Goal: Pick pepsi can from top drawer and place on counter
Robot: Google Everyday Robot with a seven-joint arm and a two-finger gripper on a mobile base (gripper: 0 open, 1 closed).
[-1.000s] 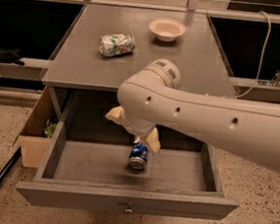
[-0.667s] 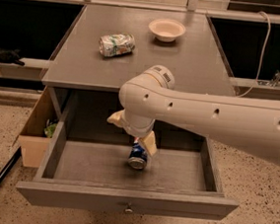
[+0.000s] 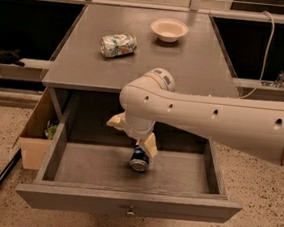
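The pepsi can (image 3: 140,159), blue with silver ends, lies on the floor of the open top drawer (image 3: 101,167), near its middle. My gripper (image 3: 132,134) hangs from the big white arm inside the drawer, just above the can. Its two cream fingers are spread apart: one (image 3: 115,122) points left and the other (image 3: 150,145) sits over the can's top end. The can is not held between them. The grey counter (image 3: 87,60) spreads above the drawer.
A crushed silver-green can (image 3: 118,45) and a small white bowl (image 3: 169,29) sit on the counter. A brown cardboard box (image 3: 37,130) stands on the floor left of the drawer. The drawer front with its small knob (image 3: 130,212) juts toward me.
The arm has moved slightly left and the gripper has sunk a little toward the can. The can has not moved.
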